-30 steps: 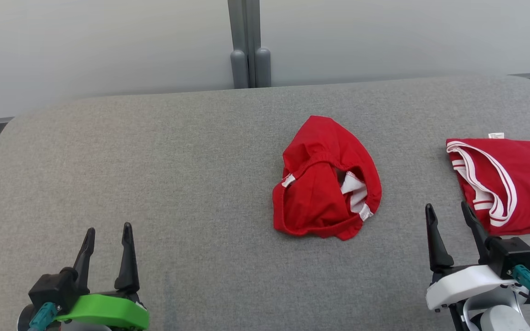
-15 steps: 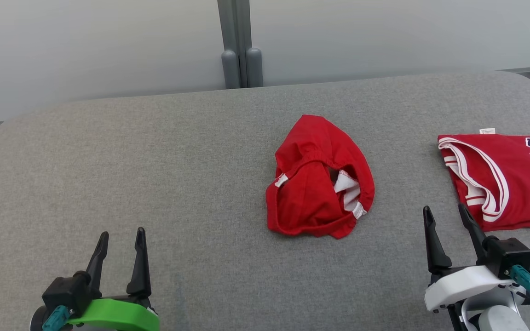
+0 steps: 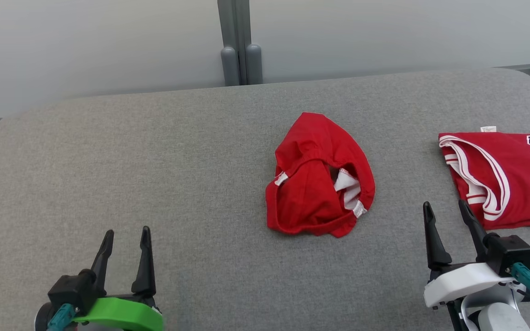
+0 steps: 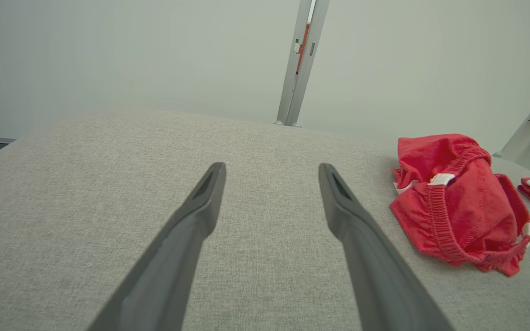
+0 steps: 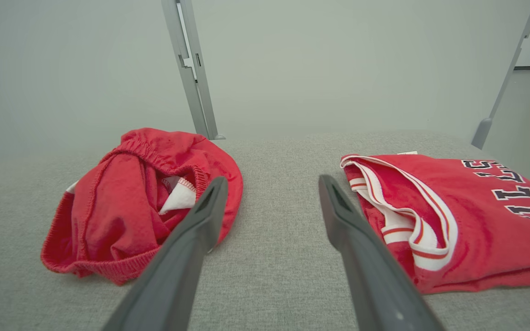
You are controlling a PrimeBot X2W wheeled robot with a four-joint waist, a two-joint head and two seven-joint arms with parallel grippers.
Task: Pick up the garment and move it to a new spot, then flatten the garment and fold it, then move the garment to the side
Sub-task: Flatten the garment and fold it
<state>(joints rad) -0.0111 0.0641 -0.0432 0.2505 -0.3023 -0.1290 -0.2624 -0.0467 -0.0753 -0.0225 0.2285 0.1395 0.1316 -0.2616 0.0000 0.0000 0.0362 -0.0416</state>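
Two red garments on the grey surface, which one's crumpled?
The plain red one with the elastic waistband, in the middle. The lettered jersey at the right lies folded flat.

You have bright, even, diffuse light in all three views; the grey cloth surface (image 3: 154, 161) reads matte, and the crumpled red garment (image 3: 320, 177) casts only a thin soft shadow along its near edge. Your wrist views bow toward their edges, and the dark fingers (image 4: 168, 266) blur near the bottom.

From the head: high, looking down across the grey bench (image 3: 154, 161). From each wrist: low, close, facing the far wall (image 4: 108, 55). Shared: red garment (image 3: 320, 174), 3 o'clock from left wrist, 9 o'clock from right.
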